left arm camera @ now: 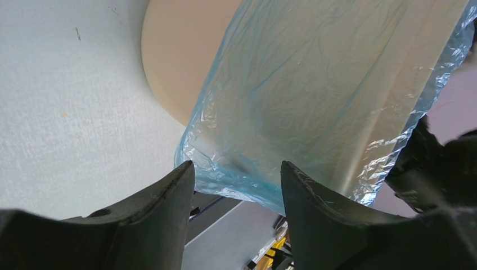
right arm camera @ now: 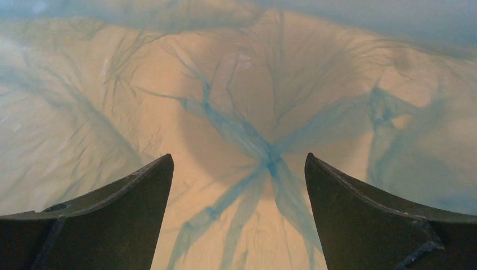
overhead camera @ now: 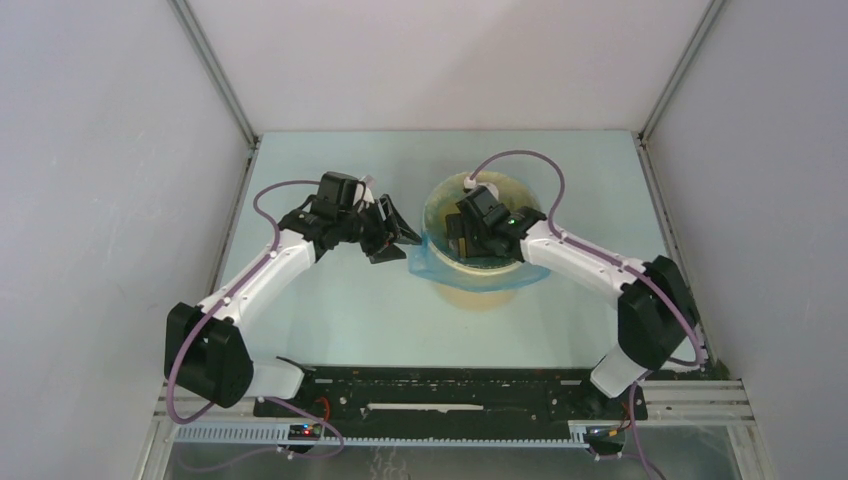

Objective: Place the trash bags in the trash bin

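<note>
the bag (overhead camera: 428, 262) lines the bin (overhead camera: 483, 297), its edge draped over the rim. right gripper (right arm camera: 239, 160) gapes inside the bin; left gripper (left arm camera: 236, 169) gapes empty just left of it. lifting the right one could snag the film and drag it out.

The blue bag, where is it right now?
In the top view the bag lines the tan bin right of centre, its edge folded over the near rim; left gripper beside it, right gripper inside.

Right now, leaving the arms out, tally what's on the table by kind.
Bag: 1
Bin: 1
Total: 2
</note>
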